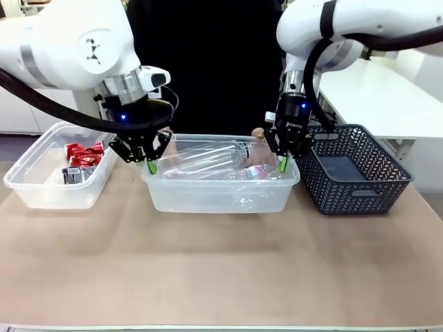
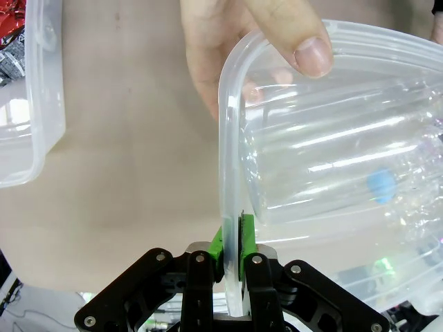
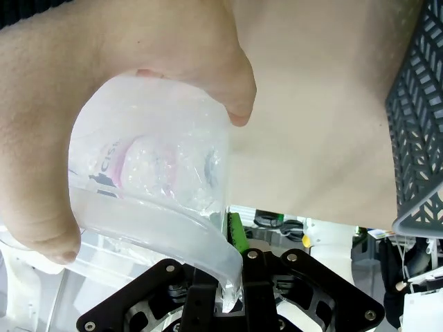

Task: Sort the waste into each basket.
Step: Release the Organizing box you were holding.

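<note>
- Fingers first: on my left gripper [image 2: 232,238] the green pads [image 2: 247,238] are pinched almost together on the thick rim of the middle tub [image 2: 232,173], one pad inside the wall and one outside, so the hold is on the plastic edge alone
- My right gripper [image 3: 232,238] is likewise clamped on the opposite end rim of that tub [image 3: 166,238], its fingers nearly closed with the curved rim wedged between them
- Gripping both short ends this way lets me steady or lift the tub evenly; I judge that is why the arms mirror each other in the front view, left gripper [image 1: 151,164] and right gripper [image 1: 282,163] at the two ends of the tub [image 1: 221,197]
- Inside it lie clear plastic bottles [image 1: 214,164], crumpled and on their sides; one with a pink label [image 3: 138,166] presses against the wall near my right fingers
- A person's hand [image 3: 104,90] wraps over that end rim, and a thumb [image 2: 294,38] hooks over the rim at my left end, so the tub is held jointly, perhaps to keep it from tipping
- To my left sits another clear tub [image 1: 59,176] holding the red-black packets [image 1: 82,160]
- Farther right, the dark lattice basket [image 1: 356,169] stands just beside the middle tub; nothing lies in it
</note>
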